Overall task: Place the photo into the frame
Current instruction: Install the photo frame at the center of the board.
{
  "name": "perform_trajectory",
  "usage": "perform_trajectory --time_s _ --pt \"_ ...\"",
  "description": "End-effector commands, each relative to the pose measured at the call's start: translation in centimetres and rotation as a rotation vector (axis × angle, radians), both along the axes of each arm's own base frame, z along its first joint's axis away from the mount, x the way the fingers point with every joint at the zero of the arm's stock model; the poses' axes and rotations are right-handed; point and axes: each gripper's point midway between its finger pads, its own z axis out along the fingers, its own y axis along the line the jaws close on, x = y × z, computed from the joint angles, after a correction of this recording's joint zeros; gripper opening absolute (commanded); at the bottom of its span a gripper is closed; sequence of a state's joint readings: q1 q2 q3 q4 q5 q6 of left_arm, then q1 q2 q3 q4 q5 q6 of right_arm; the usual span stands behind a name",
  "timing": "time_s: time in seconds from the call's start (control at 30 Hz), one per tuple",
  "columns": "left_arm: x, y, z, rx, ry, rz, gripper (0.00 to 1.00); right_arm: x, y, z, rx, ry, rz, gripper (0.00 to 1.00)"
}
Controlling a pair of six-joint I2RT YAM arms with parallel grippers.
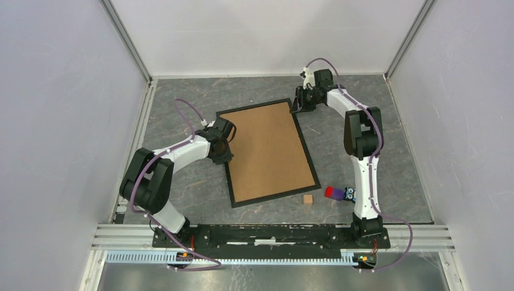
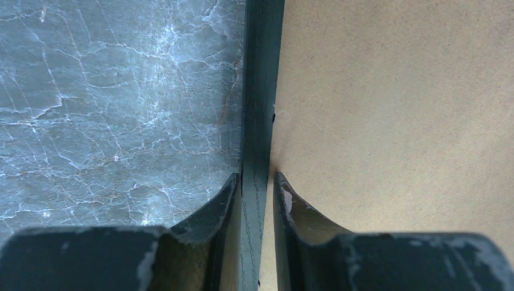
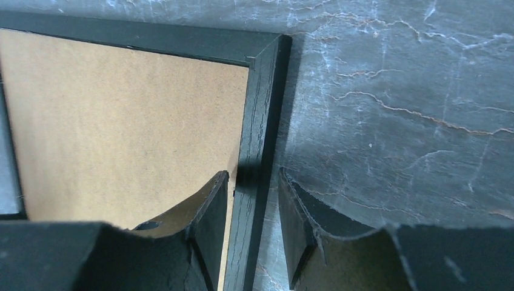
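Left gripper (image 2: 254, 182) jaws pinch frame (image 2: 257, 91) left rail | right gripper (image 3: 253, 179) jaws straddle rail near far-right corner, apart, unclamped | frame flat mid-worktop (image 1: 412, 151), brown board (image 1: 270, 151) filling it | photo unseen, cannot tell if under board | progress: judged late; securing board, checking photo remain
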State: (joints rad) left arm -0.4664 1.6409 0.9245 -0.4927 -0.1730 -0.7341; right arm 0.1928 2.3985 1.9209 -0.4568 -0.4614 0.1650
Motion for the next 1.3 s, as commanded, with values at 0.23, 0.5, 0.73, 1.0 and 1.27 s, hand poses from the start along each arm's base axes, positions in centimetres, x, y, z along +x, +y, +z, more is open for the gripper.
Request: perform_trajectory --time_s 0.23,0.5,0.73,1.0,1.27 --pt "-5.0 0.7 -5.4 0.029 0.215 -0.044 0.02 -1.9 -2.3 -1.7 0.026 0.122 -0.085 0.40" --pt "-5.0 0.7 -5.4 0.028 0.214 -0.044 0.02 -2.8 -2.9 -2.8 -0.051 0.120 -0.055 0.38" --pt "-5.0 0.7 -5.4 0.029 0.215 -0.042 0.02 -2.9 -2.2 -3.3 -0.083 0.122 -0.028 0.36" --pt "-5.0 0.7 -5.5 0.027 0.215 -0.044 0.02 -4.8 -2.1 -4.9 -0.165 0.164 0.004 0.38" --pt "-5.0 0.7 -5.4 0.026 0.213 -0.043 0.02 -6.5 -2.0 -6.5 -0.250 0.199 0.025 0.38"
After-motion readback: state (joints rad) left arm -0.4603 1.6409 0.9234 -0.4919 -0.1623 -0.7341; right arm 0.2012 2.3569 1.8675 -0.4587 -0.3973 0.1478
